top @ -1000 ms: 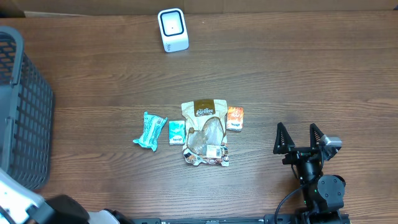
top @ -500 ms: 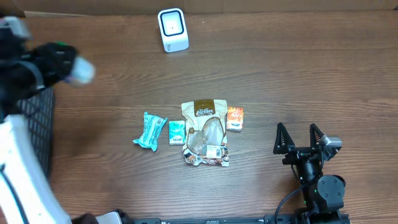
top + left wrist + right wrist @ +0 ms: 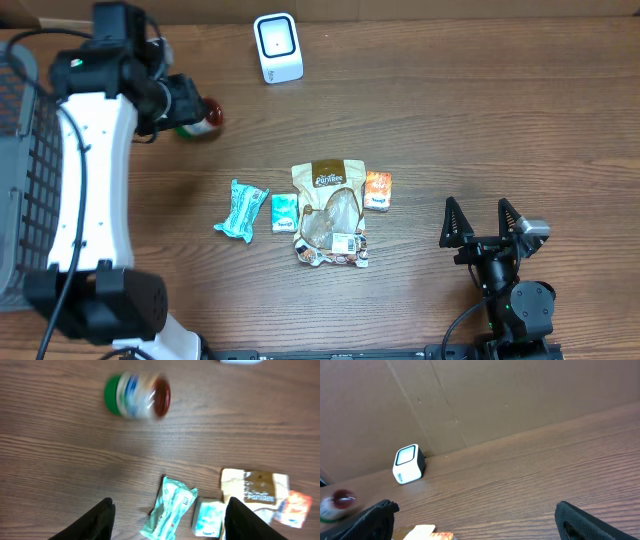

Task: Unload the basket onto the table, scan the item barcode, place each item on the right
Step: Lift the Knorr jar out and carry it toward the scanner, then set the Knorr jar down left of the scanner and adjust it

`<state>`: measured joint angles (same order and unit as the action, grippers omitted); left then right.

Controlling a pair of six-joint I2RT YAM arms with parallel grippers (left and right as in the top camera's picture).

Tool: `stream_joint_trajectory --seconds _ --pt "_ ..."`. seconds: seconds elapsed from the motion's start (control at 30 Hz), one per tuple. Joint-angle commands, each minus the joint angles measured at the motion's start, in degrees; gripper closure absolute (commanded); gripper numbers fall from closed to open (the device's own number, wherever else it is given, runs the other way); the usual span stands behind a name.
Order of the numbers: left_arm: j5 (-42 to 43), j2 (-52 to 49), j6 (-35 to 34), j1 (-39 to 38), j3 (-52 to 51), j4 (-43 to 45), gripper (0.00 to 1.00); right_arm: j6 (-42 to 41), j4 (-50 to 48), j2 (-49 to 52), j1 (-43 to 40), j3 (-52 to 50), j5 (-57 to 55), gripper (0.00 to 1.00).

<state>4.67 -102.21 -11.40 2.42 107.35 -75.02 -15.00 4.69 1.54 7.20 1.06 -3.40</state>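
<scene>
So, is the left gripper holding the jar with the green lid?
No, in the left wrist view the jar lies apart from the left gripper, whose jaws are empty.

White scanner (image 3: 408, 464) against the cardboard wall (image 3: 520, 395), blurred jar (image 3: 335, 502) at lower left

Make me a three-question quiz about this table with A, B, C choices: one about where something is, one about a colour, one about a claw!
1. Where is the white scanner? A in the middle of the table; B at the table's back edge; C right by the robot.
2. What colour lid has the jar? A green; B yellow; C black.
3. How is the right claw? A shut tight; B shut on the jar; C open, empty.
Answers: 1 B, it stands by the cardboard wall; 2 A, the left wrist view shows green; 3 C, its fingers spread around nothing.
</scene>
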Motion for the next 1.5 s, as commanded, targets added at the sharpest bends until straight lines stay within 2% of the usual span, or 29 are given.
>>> stream_joint_trajectory --seconds 0.0,0.3,0.4,0.5,0.63,0.73,0.93,1.03,1.23,1.47 --pt "-2.6 -3.3 1.3 -1.6 0.4 0.2 0.45 0.0 -0.2 -0.5 -0.1 -0.6 -0.2 0.0" --pt "-2.8 -4.7 1.4 -1.7 0.4 3.6 0.44 0.0 -0.2 -0.5 -0.1 -0.6 -0.2 0.0" --pt "-4.9 -4.9 3.7 -1.7 0.4 9.5 0.4 0.0 -0.2 -0.5 -0.1 -0.6 -0.2 0.0" --pt "-6.8 -6.4 6.0 -1.7 0.4 17.6 0.31 0.0 -0.2 -0.5 -0.1 -0.6 -0.2 0.0" --pt "-6.1 -10.5 6.7 -1.7 0.4 23.8 0.29 0.0 -0.2 -0.5 -0.1 -0.6 -0.2 0.0" --pt "-4.3 -14.4 8.6 -1.7 0.4 24.8 0.3 0.0 -0.2 -0.5 -0.1 -0.6 -0.2 0.0" --pt "-3.1 -22.6 17.8 -1.8 0.4 25.2 0.3 0.0 -0.2 -0.5 -0.1 -0.6 -0.2 0.0" --pt "-3.2 -24.9 19.4 -1.8 0.4 26.1 0.3 0.0 -0.2 -0.5 -0.1 -0.6 -0.2 0.0" --pt "-3.2 -25.1 19.8 -1.8 0.4 30.9 0.27 0.0 -0.2 -0.5 -0.1 -0.6 -0.2 0.0" --pt "-4.7 -25.2 27.1 -1.6 0.4 32.9 0.25 0.0 -0.2 -0.5 -0.1 -0.6 -0.2 0.0"
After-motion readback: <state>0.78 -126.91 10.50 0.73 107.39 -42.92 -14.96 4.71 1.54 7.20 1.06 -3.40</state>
